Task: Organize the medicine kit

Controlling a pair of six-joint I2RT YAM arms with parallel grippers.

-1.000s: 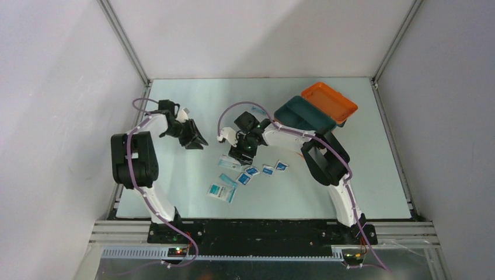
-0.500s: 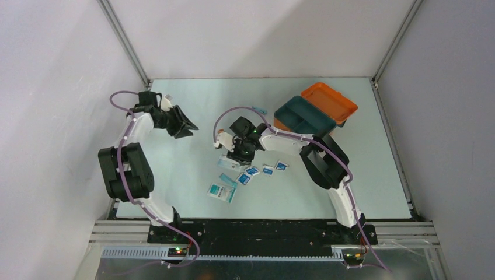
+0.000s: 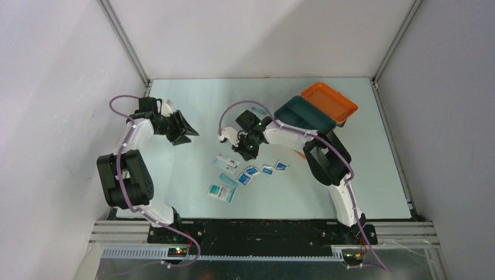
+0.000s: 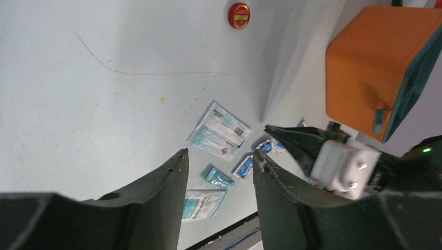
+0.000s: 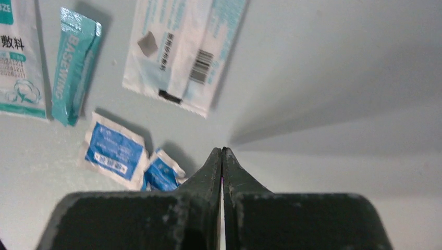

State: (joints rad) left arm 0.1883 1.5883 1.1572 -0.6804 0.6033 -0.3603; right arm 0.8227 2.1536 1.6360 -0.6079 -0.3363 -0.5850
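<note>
The medicine kit (image 3: 318,108) stands open at the back right, its orange lid (image 3: 331,99) behind the dark teal tray (image 3: 300,114); the left wrist view shows its orange side (image 4: 375,67). My right gripper (image 3: 248,149) hovers over the table just behind the scattered sachets. It is shut with nothing between its fingers (image 5: 222,151). Below it lie a clear packet (image 5: 182,52), a teal sachet (image 5: 75,62) and small blue sachets (image 5: 114,151). My left gripper (image 3: 185,133) is at the left, open and empty (image 4: 219,155), pointing toward the sachets.
Several small blue sachets (image 3: 268,170) lie in a row at mid-table, with a clear packet (image 3: 226,163) to their left and a white-teal packet (image 3: 222,192) nearer the front. A small red round cap (image 4: 239,14) lies on the table. Grey walls enclose three sides.
My right gripper has closed fully and drawn back a little from the clear packet, holding nothing. The left arm swung toward the back left and is still moving; its jaws widened.
</note>
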